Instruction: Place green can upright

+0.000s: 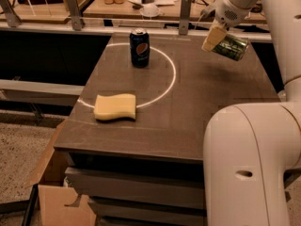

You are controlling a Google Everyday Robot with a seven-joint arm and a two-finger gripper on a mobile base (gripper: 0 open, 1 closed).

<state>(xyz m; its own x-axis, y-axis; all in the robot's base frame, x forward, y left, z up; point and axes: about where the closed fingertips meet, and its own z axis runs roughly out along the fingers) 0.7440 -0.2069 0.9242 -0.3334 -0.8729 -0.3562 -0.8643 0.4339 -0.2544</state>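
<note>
The gripper (214,37) looks clamped on the green can (231,47), held sideways over the table (188,121), far right. Can't read its lettering. The Pepsi can (139,47) stands upright, logo showing.

The tool (214,37) clasps the tilted green can (231,47) over the far right of the tabletop (207,102); a Pepsi can (139,47) stands upright, a yellow sponge (115,107) lies front-left.

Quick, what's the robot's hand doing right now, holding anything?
Hand: closed on the green can, holding it tilted above the table's far right side.
</note>
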